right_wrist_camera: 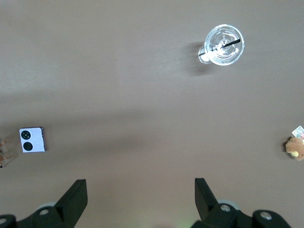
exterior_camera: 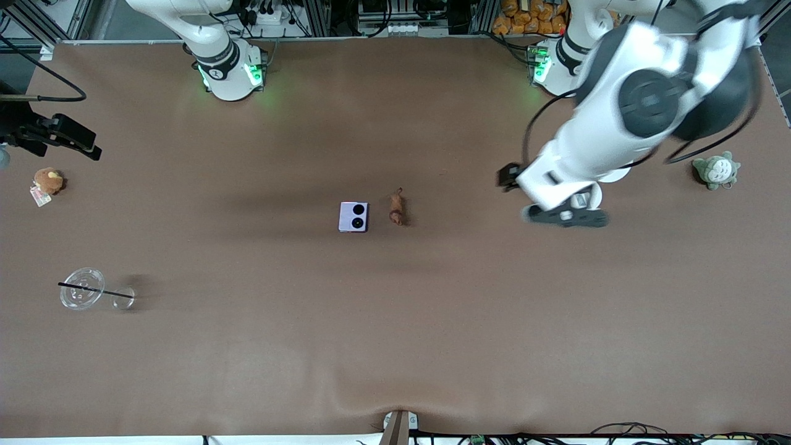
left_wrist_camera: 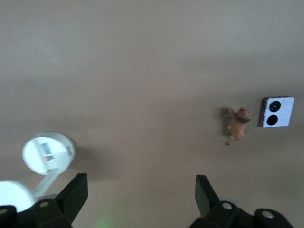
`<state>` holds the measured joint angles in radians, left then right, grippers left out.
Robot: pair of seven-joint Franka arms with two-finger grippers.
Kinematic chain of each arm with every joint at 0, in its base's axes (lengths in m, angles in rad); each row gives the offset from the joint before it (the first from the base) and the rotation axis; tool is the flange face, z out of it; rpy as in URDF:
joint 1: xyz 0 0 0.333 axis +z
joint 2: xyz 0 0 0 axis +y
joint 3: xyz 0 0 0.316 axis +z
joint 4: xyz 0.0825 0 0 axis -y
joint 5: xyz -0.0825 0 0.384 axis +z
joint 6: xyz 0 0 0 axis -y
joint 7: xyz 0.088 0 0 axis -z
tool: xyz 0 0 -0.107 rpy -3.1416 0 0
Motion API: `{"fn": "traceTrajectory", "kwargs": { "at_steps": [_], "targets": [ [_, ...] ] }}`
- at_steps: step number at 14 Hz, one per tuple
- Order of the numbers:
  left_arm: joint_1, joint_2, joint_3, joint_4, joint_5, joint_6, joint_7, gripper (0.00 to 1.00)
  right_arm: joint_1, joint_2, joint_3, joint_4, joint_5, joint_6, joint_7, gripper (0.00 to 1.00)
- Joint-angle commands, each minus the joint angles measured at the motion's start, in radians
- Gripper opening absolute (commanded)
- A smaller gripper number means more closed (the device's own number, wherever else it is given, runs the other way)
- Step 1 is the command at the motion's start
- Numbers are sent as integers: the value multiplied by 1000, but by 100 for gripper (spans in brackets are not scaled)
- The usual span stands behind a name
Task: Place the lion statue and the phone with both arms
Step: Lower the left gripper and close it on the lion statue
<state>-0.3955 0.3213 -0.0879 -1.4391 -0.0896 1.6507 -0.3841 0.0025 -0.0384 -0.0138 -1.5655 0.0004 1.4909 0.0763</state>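
Note:
The lavender phone lies flat at the table's middle, its two black circles facing up. The small reddish-brown lion statue lies right beside it, toward the left arm's end. Both show in the left wrist view, the lion and the phone. The phone also shows in the right wrist view. My left gripper is open and empty above the table, toward the left arm's end from the lion; its jaws stand wide apart. My right gripper is open and empty, high over bare table.
A clear plastic cup with a black straw lies near the right arm's end. A round brown plush with a tag sits there too. A grey-green plush sits at the left arm's end. A white two-disc object lies under the left arm.

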Motion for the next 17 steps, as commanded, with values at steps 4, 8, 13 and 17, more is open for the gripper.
{"fn": "traceTrajectory", "kwargs": {
  "at_steps": [4, 8, 13, 17],
  "targets": [
    [-152, 154, 7, 19, -18, 187, -209, 100, 5, -1, -2, -2, 10, 8, 20, 100],
    [-236, 255, 8, 22, -6, 329, -331, 100, 5, -1, -2, -4, 10, 8, 20, 100],
    [-361, 372, 17, 19, 43, 477, -466, 100, 8, 0, -2, -4, 10, 9, 20, 100],
    [-408, 413, 17, -10, 108, 514, -527, 100, 13, 2, -2, -4, 12, 11, 22, 100]
  ]
}}
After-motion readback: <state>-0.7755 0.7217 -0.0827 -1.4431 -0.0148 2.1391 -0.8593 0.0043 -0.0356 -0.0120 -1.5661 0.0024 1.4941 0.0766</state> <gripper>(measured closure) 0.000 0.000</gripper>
